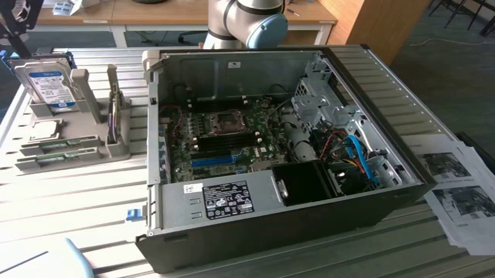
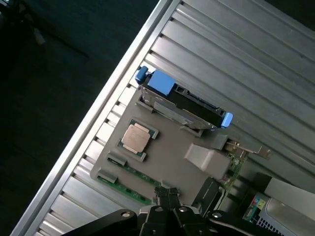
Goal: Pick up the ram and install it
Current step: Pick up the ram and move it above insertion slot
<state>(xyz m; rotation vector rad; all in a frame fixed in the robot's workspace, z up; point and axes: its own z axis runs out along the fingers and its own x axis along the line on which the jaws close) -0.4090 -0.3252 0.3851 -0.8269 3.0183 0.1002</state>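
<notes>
Two green ram sticks (image 1: pixel 60 145) stand on edge, side by side, in the front of a grey holder tray (image 1: pixel 58 165) at the exterior view's left. In the wrist view the ram sticks (image 2: pixel 123 187) show as thin green strips along the tray's edge, close to my fingertips. My gripper (image 2: pixel 168 192) hangs above the tray, shut, with nothing between its fingers. In the exterior view the gripper (image 1: pixel 17 17) is a dark shape high over the tray's far left. The open computer case (image 1: pixel 270 231) lies on its side, and its motherboard (image 1: pixel 224 139) is exposed.
The tray also carries a silver hard drive (image 1: pixel 46 84) with a blue-and-white label, a CPU (image 2: pixel 136 138) and an upright expansion card (image 1: pixel 113 116). A bright-blue slot (image 1: pixel 213 160) sits on the motherboard. Printed sheets (image 1: pixel 460 191) lie at the exterior view's right. The arm's base (image 1: pixel 243 23) stands behind the case.
</notes>
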